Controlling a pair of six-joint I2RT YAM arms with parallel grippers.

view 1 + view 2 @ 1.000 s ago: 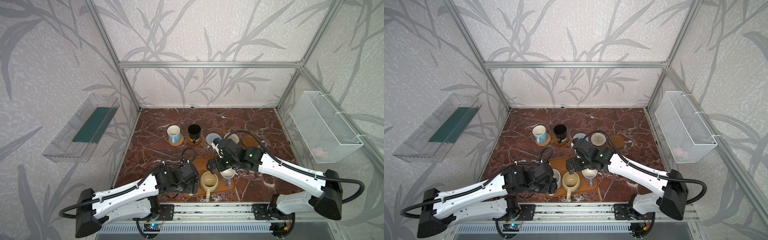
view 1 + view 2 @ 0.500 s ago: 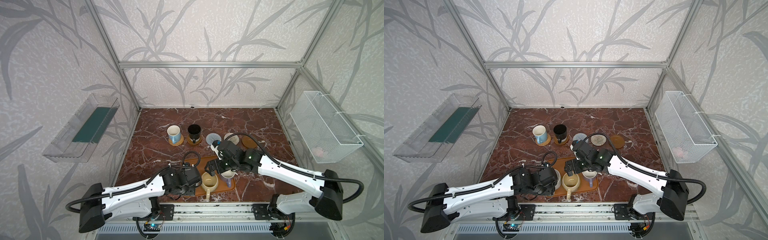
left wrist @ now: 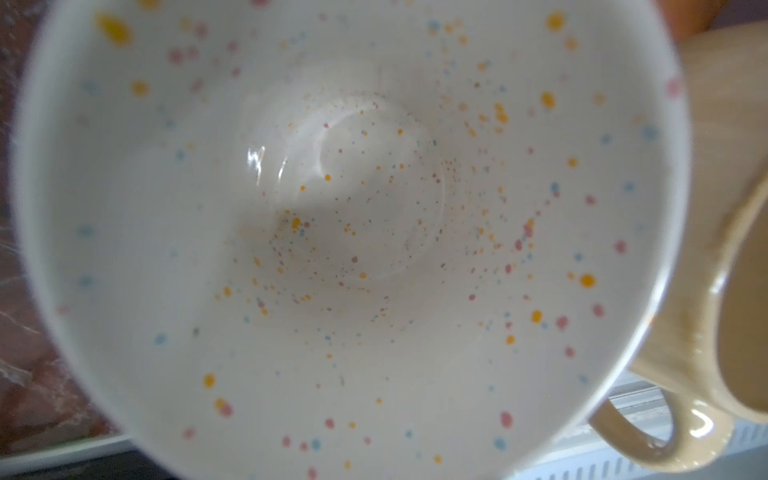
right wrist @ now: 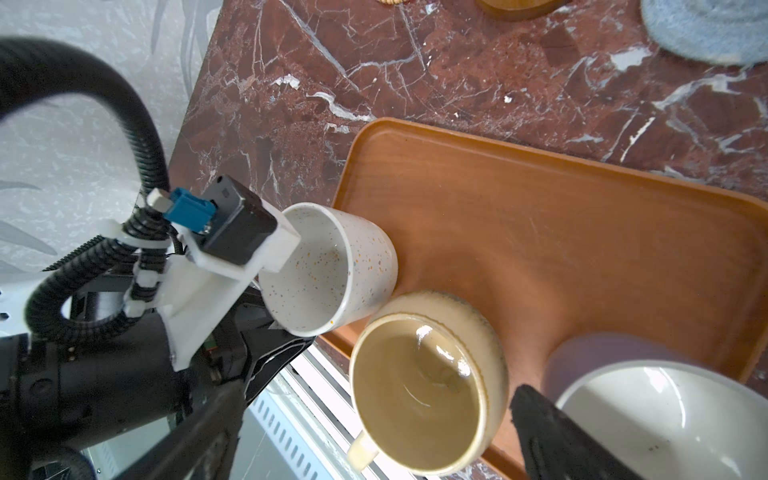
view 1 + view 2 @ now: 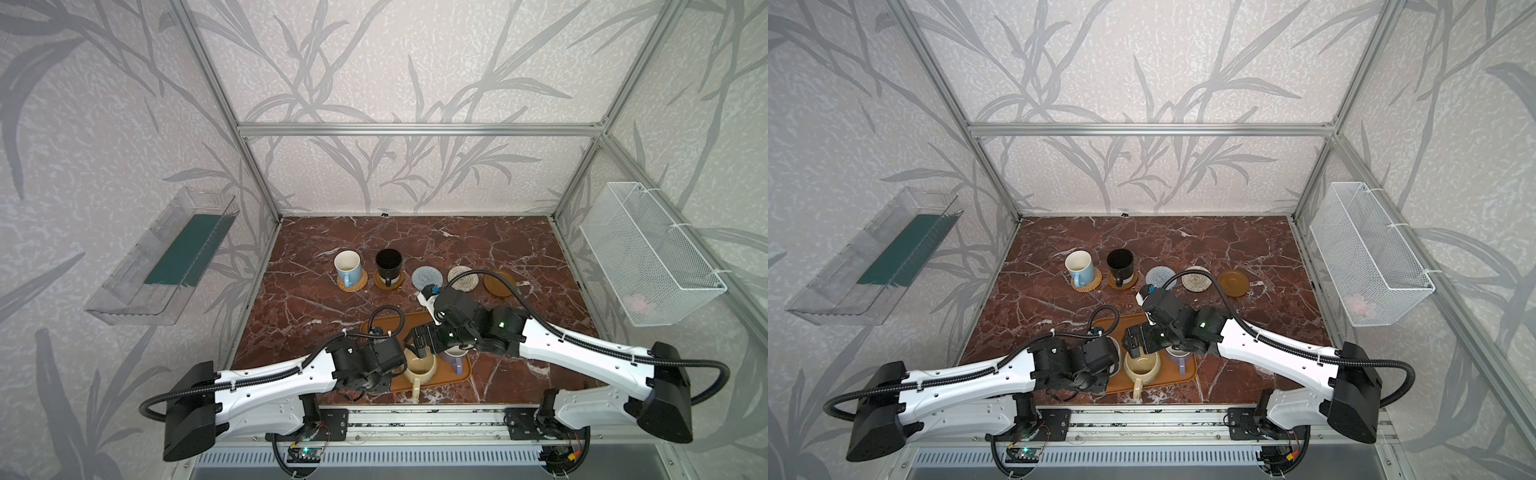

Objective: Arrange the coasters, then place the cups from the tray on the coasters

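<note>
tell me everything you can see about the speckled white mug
The speckled white mug looks like glossy ceramic, white inside and out with small orange, pink and blue flecks. It is empty and sits at a corner of the tray, right against the cream-beige mug. In the right wrist view it looks tilted. The left gripper is at its rim on the side away from the tray's middle; its handle is not visible.

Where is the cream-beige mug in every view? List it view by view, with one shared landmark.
Top views: cream-beige mug at the orange-brown tray's near edge, between the two arms.
Left wrist: only its side and handle, beside the speckled white mug.
Right wrist: open mouth.
Shared landmark: the speckled white mug beside it.
</note>
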